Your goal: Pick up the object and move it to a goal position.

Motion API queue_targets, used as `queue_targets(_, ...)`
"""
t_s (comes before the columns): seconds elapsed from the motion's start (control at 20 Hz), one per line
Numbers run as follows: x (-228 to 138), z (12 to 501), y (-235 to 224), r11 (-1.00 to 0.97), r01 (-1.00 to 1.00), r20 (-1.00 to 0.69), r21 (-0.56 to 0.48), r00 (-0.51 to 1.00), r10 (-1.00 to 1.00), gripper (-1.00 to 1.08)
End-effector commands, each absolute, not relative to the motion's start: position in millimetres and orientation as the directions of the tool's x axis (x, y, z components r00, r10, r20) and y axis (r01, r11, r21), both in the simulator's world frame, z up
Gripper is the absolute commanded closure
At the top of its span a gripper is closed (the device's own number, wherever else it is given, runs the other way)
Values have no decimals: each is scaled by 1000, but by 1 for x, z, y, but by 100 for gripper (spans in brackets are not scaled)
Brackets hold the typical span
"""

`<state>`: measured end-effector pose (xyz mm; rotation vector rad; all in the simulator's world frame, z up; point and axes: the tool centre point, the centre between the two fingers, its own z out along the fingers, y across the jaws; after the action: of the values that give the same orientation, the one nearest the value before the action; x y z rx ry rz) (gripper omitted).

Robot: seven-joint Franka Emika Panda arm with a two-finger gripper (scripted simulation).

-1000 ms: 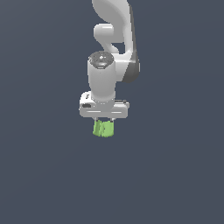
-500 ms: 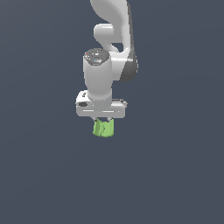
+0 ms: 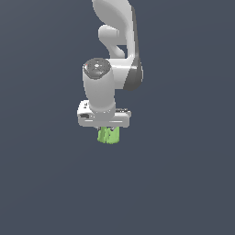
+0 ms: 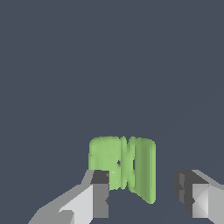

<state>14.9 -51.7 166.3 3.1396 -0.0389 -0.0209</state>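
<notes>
**Q:** While you hang there in the exterior view, how far along would you say the job is?

**Me:** From that view I'd judge it barely begun. My gripper (image 3: 108, 130) sits directly above the light-green ridged lump (image 3: 109, 135), which pokes out just under my palm bar. I can't tell from there whether the lump rests on the grey ground or is clear of it, and no goal marker shows anywhere around it. So the pick-up doesn't look finished, and the whole carry is left.

**Q:** And the count out there?

**Me:** One white arm (image 3: 117, 36), one gripper, one green lump. Nothing else but flat grey.

**Q:** Does the wrist view settle what your jaws are doing?

**Me:** Mostly. My jaws stand spread apart, not clamped. The lump (image 4: 122, 168) lies between them. One fingertip (image 4: 99, 194) overlaps the lump's edge in the picture, but whether it actually touches I can't say. The other fingertip (image 4: 192, 194) stands well apart from the lump, with bare grey between. That is a released stance around the lump, not a grip on it.

**Q:** What's left, then?

**Me:** By my judgement: centre on the lump, close on its ridged sides, lift, and carry it to the goal, wherever that is; neither view shows it.

**Q:** Count in the wrist view?

**Me:** Two fingertips, one lump with several upright ridges, nothing more.
</notes>
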Motion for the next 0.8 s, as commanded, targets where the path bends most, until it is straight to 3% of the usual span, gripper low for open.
queue_targets(0.0, 18, 161, -54, -1000, -18, -40, -7, 999, -18, -20)
queue_targets(0.75, 37, 119, -74, -989, 35, -257, -145, 964, 72, -20)
